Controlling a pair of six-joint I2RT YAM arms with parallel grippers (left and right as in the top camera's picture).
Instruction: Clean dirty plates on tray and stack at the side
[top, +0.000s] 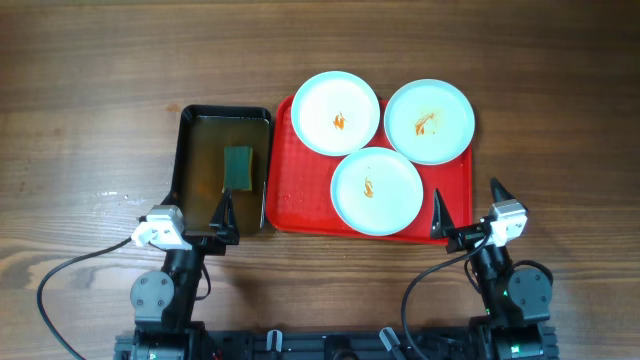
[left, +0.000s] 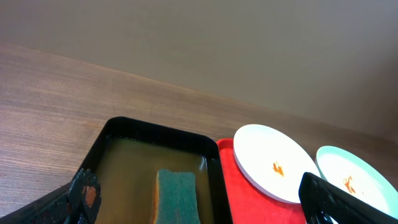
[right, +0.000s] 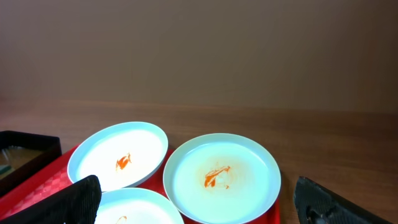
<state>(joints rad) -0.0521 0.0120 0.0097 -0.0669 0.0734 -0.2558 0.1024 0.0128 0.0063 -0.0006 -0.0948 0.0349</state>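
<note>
Your left claw (top: 243, 214) and right claw (top: 468, 204) are both released, with fingers spread wide and holding nothing. Ahead of the right claw, a little to its left, lies the red tray (top: 300, 205). It is textured plastic with rounded corners and carries three round, shallow, glossy plates (top: 377, 190) with orange smears. Directly before the left claw stands a black tub (top: 186, 170) of brownish water with a green sponge (top: 238, 167) in it, just beside the tray on the wooden table (top: 80, 120).
</note>
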